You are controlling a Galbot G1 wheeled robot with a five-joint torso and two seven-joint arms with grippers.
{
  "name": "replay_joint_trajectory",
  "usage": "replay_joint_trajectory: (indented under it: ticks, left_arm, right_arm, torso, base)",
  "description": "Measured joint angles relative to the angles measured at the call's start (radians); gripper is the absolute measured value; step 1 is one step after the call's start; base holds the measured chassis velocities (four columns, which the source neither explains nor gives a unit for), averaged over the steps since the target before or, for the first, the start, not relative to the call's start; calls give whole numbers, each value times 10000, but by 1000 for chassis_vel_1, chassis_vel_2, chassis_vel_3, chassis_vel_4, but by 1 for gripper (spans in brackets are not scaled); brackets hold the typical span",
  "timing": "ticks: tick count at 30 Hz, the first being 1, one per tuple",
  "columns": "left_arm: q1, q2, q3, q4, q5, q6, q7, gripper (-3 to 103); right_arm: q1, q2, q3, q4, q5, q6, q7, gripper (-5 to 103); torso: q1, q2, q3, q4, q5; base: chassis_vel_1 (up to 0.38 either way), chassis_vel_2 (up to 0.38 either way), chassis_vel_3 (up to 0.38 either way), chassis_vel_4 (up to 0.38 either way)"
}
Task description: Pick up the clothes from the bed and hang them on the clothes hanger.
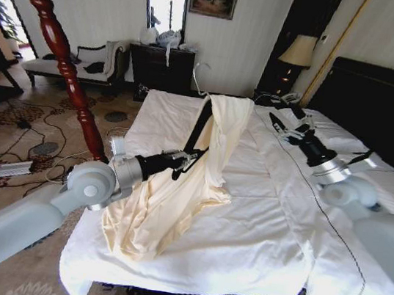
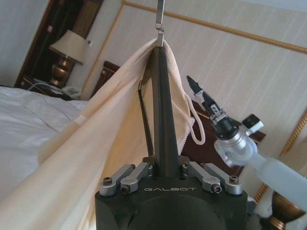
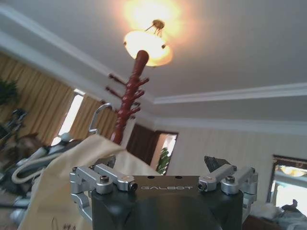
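So the left gripper (image 1: 184,162) is clamped tight on the clothes hanger (image 1: 197,136), holding it up over the bed (image 1: 266,232) near its left edge. The clothes (image 1: 175,196) are draped on it — cream fabric trailing down onto the sheets. Right gripper (image 1: 283,125) hangs over the bed toward the headboard (image 1: 382,101), fingers spread, nothing in them.

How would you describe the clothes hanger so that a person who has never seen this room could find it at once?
Start at the large bed with white sheets. Above its near left part, the left gripper holds up a cream garment. The clothes hanger is the slim dark bar inside that garment's top, clamped between the fingers, with a thin silvery hook at its peak; nothing else there is dark and shoulder-shaped.
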Motion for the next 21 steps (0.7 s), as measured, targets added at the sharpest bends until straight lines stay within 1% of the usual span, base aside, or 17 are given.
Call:
replay_joint_trajectory:
  ticks: [1,2,3,5,6,7,8,9,10,11,12,14,16,18,21]
  left_arm:
    - [-114,-37,310,-36,61,2,10,20]
    - [-142,-43,404,-54,82,2,10,20]
    - [-197,-36,843,-168,222,2,18,20]
    - [-190,13,1188,-294,404,19,45,20]
    - [-190,13,1188,-294,404,19,45,20]
    - [-166,37,1333,-375,505,32,58,20]
    - [-150,41,1412,-425,542,37,64,20]
    - [-126,40,1590,-532,592,51,69,20]
    - [-127,32,1687,-570,642,52,67,20]
    - [-127,32,1687,-570,642,52,67,20]
    - [-152,13,1832,-625,721,52,58,20]
    - [-236,-8,2136,-813,837,52,23,20]
    - [-249,-9,2233,-892,873,66,19,20]
    - [-231,31,2510,-1090,1085,143,17,20]
    - [-190,57,2633,-1179,1194,174,16,20]
  right_arm:
    - [203,-180,-88,-576,-2,-134,-952,100]
    - [236,-231,-105,-714,-3,-174,-1147,100]
    - [307,-405,-136,-1182,-87,-360,-1946,100]
    - [316,-476,-136,-1472,-325,-499,-2607,100]
    - [316,-476,-136,-1472,-325,-499,-2607,100]
    - [294,-502,-124,-1638,-556,-555,-3012,100]
    - [263,-512,-103,-1711,-680,-573,-3202,100]
    - [154,-535,-40,-1854,-866,-589,-3620,100]
    - [76,-558,-13,-1941,-828,-637,-3999,100]
    - [76,-558,-13,-1941,-828,-637,-3999,100]
    - [-12,-595,-3,-2057,-630,-739,-4584,100]
    - [-112,-649,-4,-2298,-503,-863,-5353,100]
    - [-114,-646,-9,-2371,-570,-862,-5438,100]
    - [-106,-595,-40,-2527,-787,-823,-5534,100]
    - [-86,-576,-66,-2584,-997,-803,-5625,100]
  torso:
    - [1,0,0,-6,1]
    - [2,0,0,-7,1]
    - [1,0,0,-12,0]
    - [-1,0,-1,-8,-2]
    - [-1,0,-1,-8,-2]
    - [-2,0,-1,-4,-1]
    - [-2,1,-1,0,-2]
    - [-2,0,0,2,-4]
    - [-2,0,0,2,-3]
    - [-2,0,0,2,-3]
    - [-1,0,0,1,-3]
    - [-1,0,-1,-8,-3]
    - [-1,1,-1,-9,-2]
    - [-3,1,-1,-4,-3]
    - [-2,0,-1,0,-4]
  base:
    - [0,0,0,0]
    - [0,0,0,0]
    - [0,0,0,0]
    - [0,0,0,0]
    - [0,0,0,0]
    - [0,0,0,0]
    - [0,0,0,0]
    - [0,0,0,0]
    - [0,0,0,0]
    - [0,0,0,0]
    - [0,0,0,0]
    - [0,0,0,0]
    - [0,0,0,0]
    - [0,0,0,0]
    - [0,0,0,0]
